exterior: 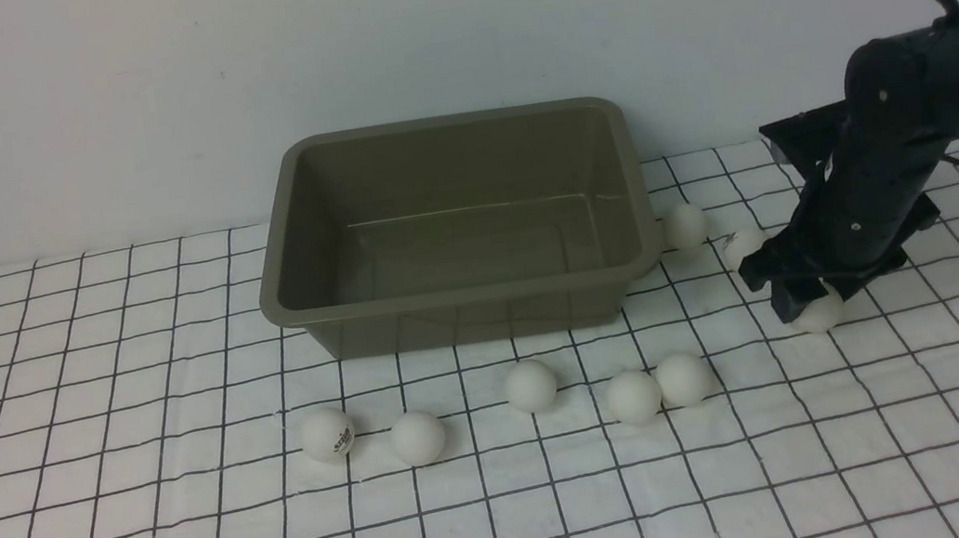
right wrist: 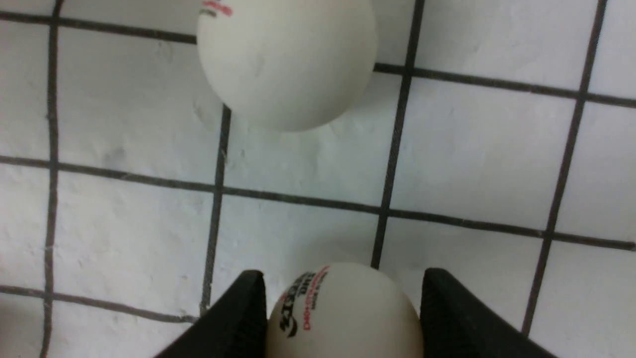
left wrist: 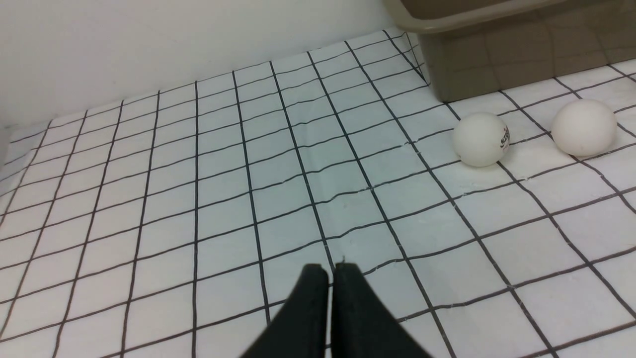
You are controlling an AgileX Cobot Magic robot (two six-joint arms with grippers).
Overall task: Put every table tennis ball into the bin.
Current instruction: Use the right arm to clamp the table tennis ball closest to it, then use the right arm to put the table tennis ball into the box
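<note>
The olive-brown bin [exterior: 273,242] stands open at the back middle, and I see no ball inside it. Several white table tennis balls lie in a row in front of it, from a logo ball [exterior: 327,434] to a touching pair [exterior: 684,378]. Two more balls [exterior: 686,226] [exterior: 741,248] lie to the right of the bin. My right gripper [exterior: 814,308] is down on the cloth with its fingers against both sides of a logo ball [right wrist: 348,318]. Another ball [right wrist: 285,59] lies just beyond it. My left gripper [left wrist: 330,268] is shut and empty, low over the cloth.
A white cloth with a black grid [exterior: 198,534] covers the table, and a pale wall [exterior: 90,98] rises behind it. In the left wrist view, two balls [left wrist: 481,139] [left wrist: 584,127] lie near the bin's corner [left wrist: 477,74].
</note>
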